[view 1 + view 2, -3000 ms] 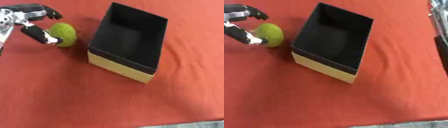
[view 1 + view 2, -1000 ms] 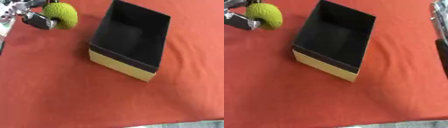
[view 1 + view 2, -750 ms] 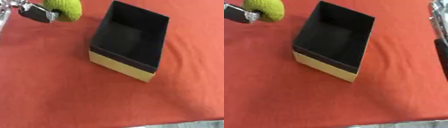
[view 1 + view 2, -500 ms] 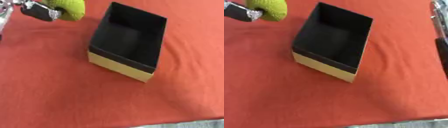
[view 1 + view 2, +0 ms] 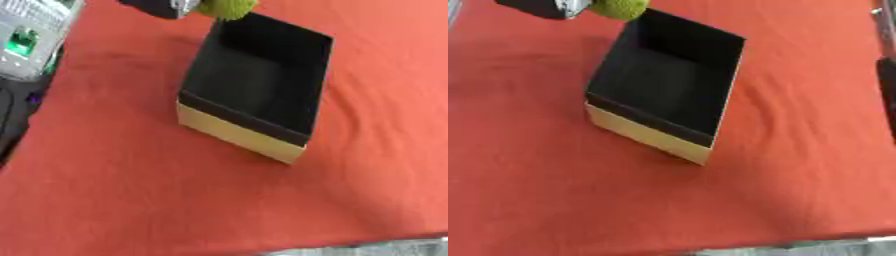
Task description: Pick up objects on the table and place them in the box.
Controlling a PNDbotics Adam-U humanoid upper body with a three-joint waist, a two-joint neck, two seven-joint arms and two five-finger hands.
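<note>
A yellow-green, rough-skinned ball (image 5: pixel 226 7) sits at the top edge of the view, held in the air by my left hand (image 5: pixel 162 6), whose dark fingers are curled on its left side. Most of the hand is cut off by the frame. The ball hangs just at the far left corner of the box (image 5: pixel 236 136), which has a black inside and a tan outer wall and stands askew on the red cloth. Nothing shows inside the box. My right hand is out of sight.
My left arm, grey with a green light (image 5: pixel 26 40) and a dark part (image 5: pixel 13 115), runs along the left edge. Something dark (image 5: pixel 885 75) stands at the right edge. Red cloth (image 5: pixel 131 200) spreads in front of the box.
My left hand closed on the ball, lifted it off the cloth and carried it right to the box's far left corner. The whole view has hardly shifted.
</note>
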